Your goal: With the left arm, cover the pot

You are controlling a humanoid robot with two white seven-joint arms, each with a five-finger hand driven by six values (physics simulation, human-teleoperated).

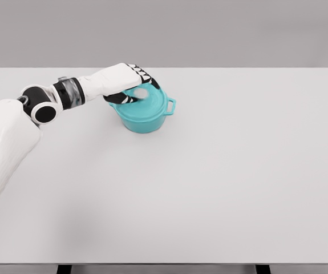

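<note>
the pot is teal, round and squat, and stands upright on the white desk, left of the middle and toward the far edge. one loop handle sticks out on its right side, pointing toward the desk's right edge. the lid, the same teal, sits on top of the pot, and its rim looks level with the pot's rim, though the hand hides its left part. a pale round knob shows at the lid's centre.

the left arm comes in from the lower left, runs along the desk's left edge, bends at the elbow and reaches right across to the pot. the left hand lies over the lid from the far-left side, its dark-tipped fingers reaching over the lid, the thumb below near the lid's left edge. the knob shows between the fingers and the thumb, and the fingers appear to touch the lid; whether they pinch the knob, and how tightly, cannot be told.

a soft shadow lies on the desk just under the pot.
</note>
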